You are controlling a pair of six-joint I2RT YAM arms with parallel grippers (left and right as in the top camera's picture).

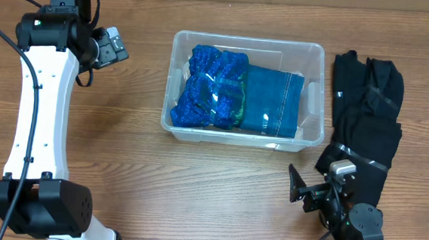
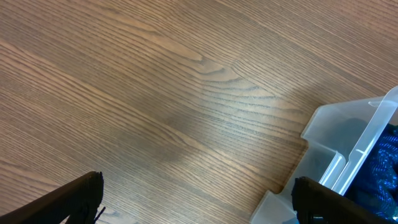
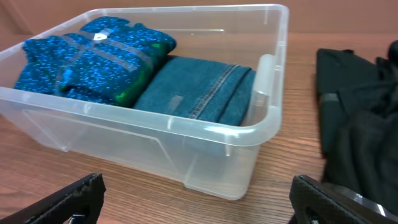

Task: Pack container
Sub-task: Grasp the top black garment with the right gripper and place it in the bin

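Overhead view puts the container (image 1: pixel 236 140) mid-way across the counter (image 1: pixel 216 203), holding a sparkly blue garment (image 1: pixel 209 89) and folded jeans (image 1: pixel 272 101), with a black garment (image 1: pixel 367 108) just beside its right wall, long axis running front to back. The right end effector (image 1: pixel 312 191), wide and empty, sits at that garment's near end; the left end effector (image 1: pixel 114 46), also wide, is left of the container.

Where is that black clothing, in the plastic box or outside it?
Outside. The black clothing lies flat on the table beside the container, which holds a blue sparkly garment and folded denim.
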